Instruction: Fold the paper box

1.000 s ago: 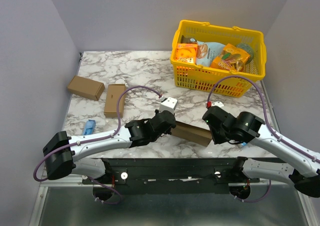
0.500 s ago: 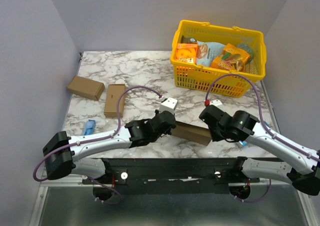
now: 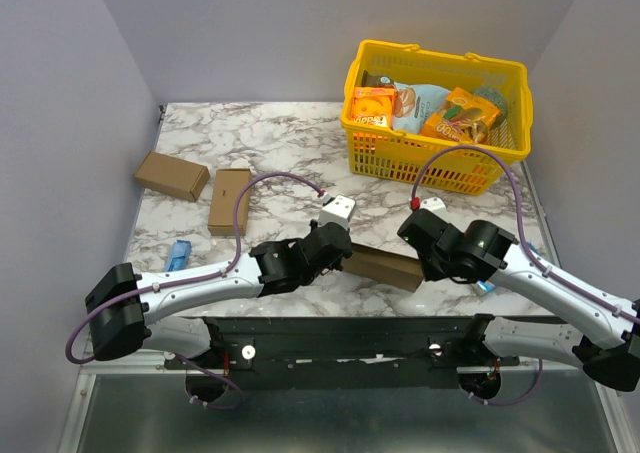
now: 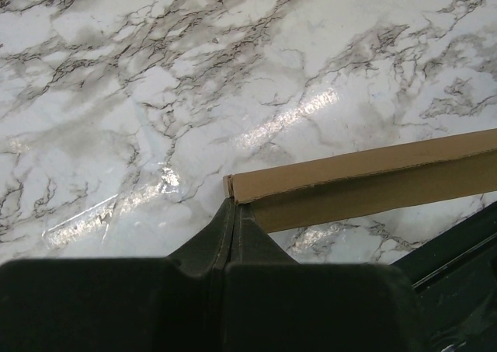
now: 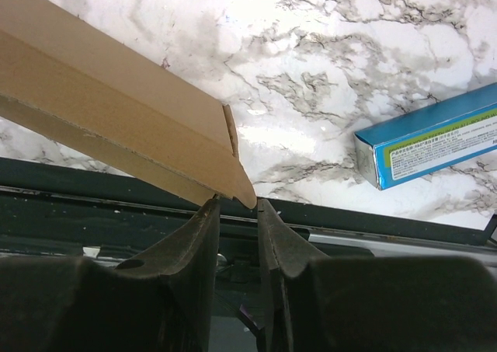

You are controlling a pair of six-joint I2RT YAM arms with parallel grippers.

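Paper box opened out, held up near front edge of table. Left gripper clamped on one end corner. Right gripper part-open, opposite corner at its mouth, ungripped.

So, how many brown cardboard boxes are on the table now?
2. Two small ones lie side by side at the left of the table: the far-left box and the box beside it. The paper box is held up near the front edge. More may be hidden.

- Paper box: plain brown cardboard, opened out into a long narrow box, one crease running along its length.
- Left end: touching the tips of the closed left claw.
- Right corner: just above the gap of the parted right claw.
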